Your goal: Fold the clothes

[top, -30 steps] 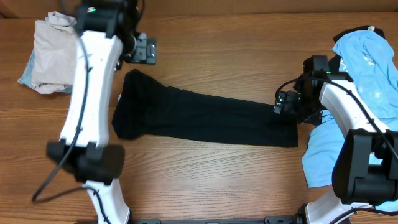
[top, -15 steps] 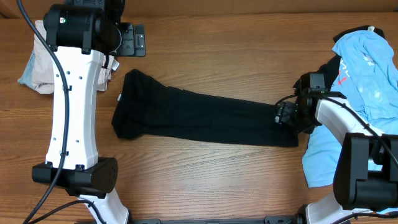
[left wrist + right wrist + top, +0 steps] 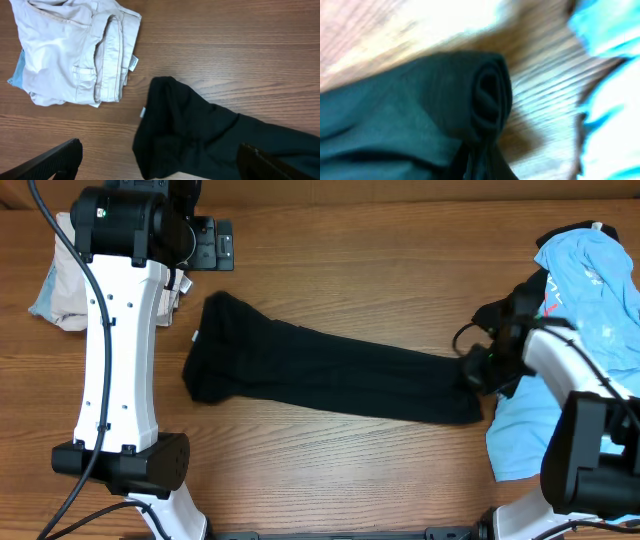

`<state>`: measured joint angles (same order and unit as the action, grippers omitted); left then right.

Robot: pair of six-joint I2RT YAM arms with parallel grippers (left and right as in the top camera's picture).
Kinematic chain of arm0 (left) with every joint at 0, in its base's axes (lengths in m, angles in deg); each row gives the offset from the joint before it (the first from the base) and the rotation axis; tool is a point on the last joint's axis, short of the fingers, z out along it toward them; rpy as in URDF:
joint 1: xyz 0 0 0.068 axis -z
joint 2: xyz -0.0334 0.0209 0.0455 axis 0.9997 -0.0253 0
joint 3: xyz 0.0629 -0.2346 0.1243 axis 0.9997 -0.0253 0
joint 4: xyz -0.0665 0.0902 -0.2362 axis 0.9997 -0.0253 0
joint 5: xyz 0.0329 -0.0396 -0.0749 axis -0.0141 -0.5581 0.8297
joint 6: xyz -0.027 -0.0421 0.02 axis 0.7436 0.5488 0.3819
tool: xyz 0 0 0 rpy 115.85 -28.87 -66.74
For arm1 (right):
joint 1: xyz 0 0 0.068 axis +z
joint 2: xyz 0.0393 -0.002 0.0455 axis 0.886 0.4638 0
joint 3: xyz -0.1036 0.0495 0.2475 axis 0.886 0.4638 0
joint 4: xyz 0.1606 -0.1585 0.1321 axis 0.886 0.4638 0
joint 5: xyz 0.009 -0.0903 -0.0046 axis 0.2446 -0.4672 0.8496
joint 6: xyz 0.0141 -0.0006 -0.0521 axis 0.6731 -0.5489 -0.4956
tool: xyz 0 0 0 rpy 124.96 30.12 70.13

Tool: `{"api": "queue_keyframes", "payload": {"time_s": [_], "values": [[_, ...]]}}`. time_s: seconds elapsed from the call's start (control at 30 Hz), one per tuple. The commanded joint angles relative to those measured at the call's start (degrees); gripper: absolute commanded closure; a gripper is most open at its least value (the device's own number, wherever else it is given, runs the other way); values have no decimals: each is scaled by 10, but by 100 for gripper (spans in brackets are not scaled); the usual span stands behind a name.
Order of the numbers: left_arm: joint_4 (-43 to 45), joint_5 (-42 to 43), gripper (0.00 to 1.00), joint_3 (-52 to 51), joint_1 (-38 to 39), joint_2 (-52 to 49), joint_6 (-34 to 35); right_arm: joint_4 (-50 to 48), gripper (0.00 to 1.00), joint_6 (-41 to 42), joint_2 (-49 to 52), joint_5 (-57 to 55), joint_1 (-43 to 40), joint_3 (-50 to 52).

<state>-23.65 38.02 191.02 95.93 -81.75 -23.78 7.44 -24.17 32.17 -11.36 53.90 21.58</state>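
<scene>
I judge the folding partly done. The black shirt [image 3: 330, 375] is already gathered into a long narrow band lying across the middle of the bench [image 3: 350, 260], slanting from nearer the far-left corner down toward the right edge. It still needs its ends brought together into a compact stack, so I reckon at least one more fold is left.

At the far-left corner sits the cream garment [image 3: 65, 280], apart from the band and not part of my job. My left gripper [image 3: 159, 150] hangs over the band's left end, fingers spread wide and holding nothing. The small white label shows at that end's edge in the left wrist view.

At the right end, my right gripper [image 3: 475, 370] is down on the cloth. The right wrist view is blurred, but the black shirt [image 3: 420, 115] bunches into a roll and narrows toward the fingers, so I take it as pinching that end. The blue shirts [image 3: 590, 280] lie piled along the right edge, just beyond.

Against a second ago, the left arm has swung upright and now sits as it did half a second ago. The right gripper has drawn toward the right edge, and the whole band has crept slightly rightward with it.
</scene>
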Motion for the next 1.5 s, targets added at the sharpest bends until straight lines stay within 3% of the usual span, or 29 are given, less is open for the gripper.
{"api": "queue_keyframes", "payload": {"time_s": [0.0, 0.2, 0.43, 0.8, 1.27, 1.47], "values": [[3, -8, 0, 3, -3, -5, -9, 38, 96, -49, -29, 33, -33, -76], [4, -8, 0, 3, -3, -5, -9, 133, 96, -116, -35, 82, -44, -176], [4, -8, 0, 3, -3, -5, -9, 144, 96, -112, -35, 82, 36, -198], [4, -7, 0, 3, -3, -5, -9, 43, 96, -5, -25, 35, 238, -197], [4, -7, 0, 2, -3, -5, -9, -95, 96, 57, 74, 41, 367, -197], [4, -7, 0, 2, -3, -5, -9, -122, 76, 57, 94, 82, 402, -197]]}}
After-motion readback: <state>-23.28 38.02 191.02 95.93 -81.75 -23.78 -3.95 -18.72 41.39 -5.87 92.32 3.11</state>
